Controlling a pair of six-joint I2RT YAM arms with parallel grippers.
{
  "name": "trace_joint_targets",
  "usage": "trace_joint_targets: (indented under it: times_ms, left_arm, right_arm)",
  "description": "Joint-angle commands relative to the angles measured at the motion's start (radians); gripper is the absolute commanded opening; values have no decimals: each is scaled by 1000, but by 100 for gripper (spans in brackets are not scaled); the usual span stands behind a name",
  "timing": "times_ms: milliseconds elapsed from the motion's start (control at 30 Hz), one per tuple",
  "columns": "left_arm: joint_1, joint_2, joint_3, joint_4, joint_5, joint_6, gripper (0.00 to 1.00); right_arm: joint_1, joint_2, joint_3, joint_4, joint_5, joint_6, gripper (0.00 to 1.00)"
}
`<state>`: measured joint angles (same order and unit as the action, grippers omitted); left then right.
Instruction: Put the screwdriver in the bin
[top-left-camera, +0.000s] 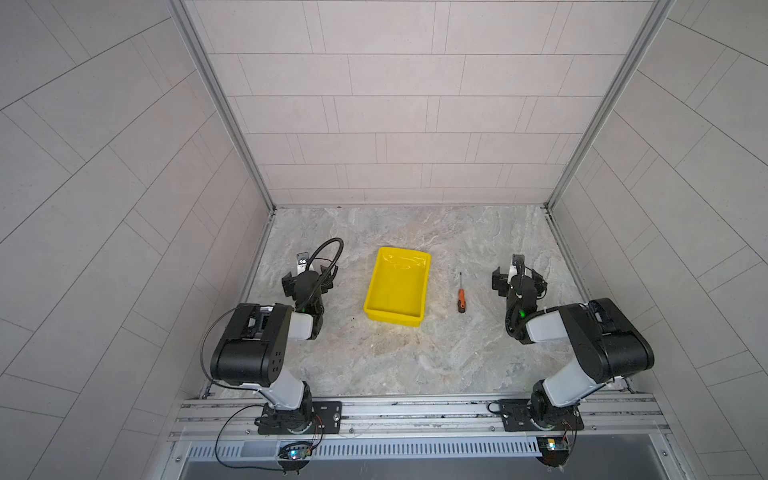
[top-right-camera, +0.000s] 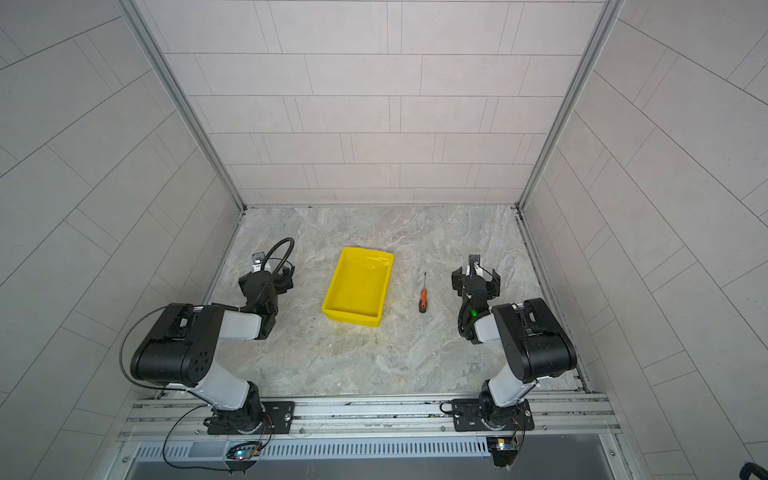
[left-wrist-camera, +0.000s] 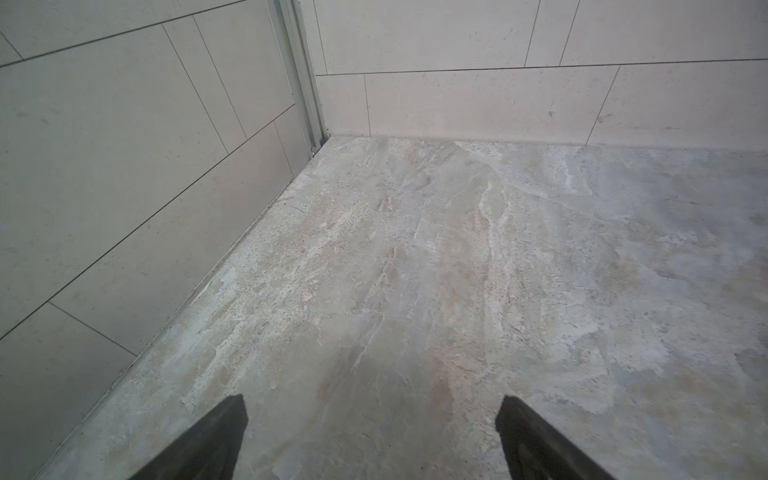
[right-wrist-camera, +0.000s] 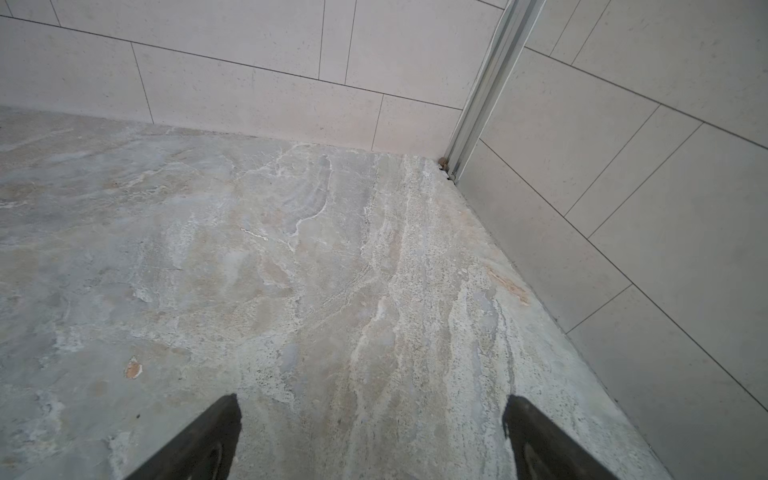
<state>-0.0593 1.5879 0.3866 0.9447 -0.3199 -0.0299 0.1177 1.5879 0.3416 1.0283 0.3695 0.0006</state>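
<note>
Here, glossy rect. yellow bin (top-left-camera: 397, 286) near thin-shafted screwdriver (top-left-camera: 461, 296), marbled table (top-left-camera: 374, 365).

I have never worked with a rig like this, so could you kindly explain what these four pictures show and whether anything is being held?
This is a robot with a left arm and a right arm, mounted at the near edge of a stone-patterned table. Two pictures look down on the whole scene from overhead and are nearly alike. The other two come from a camera on each arm's wrist, looking past its pincer. On the table lie a yellow bin with nothing in it and, to its right in both top views, a small orange-handled screwdriver, apart from it. The left pincer and the right pincer both stand open and hold nothing.
</note>
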Motion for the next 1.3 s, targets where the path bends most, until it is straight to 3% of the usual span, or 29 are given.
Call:
trace_joint_targets:
  times_ms: [0,367,467,933,1000,1100,1133,1267]
  left_arm:
    - [22,-3,-9,11,66,-13,100]
    - [18,-3,-3,2,75,-6,100]
    - [18,-4,12,-33,164,28,100]
    - [19,-5,6,-19,181,34,100]
    - [15,-21,12,-43,211,53,100]
    - [-11,-103,45,-180,184,71,100]
    - [-25,-154,76,-278,153,64,100]
    - [-114,-335,260,-791,113,-2,100]
  right_arm:
    - [1,1,-5,17,3,-6,99]
    - [18,7,-24,64,15,-26,99]
    - [17,7,-23,64,14,-25,99]
    - [17,7,-24,64,17,-27,99]
    - [35,5,-40,101,66,-35,99]
    - [77,-31,-114,242,153,-71,99]
    - [129,-76,-118,238,250,-113,99]
    - [331,-323,-106,106,387,-277,99]
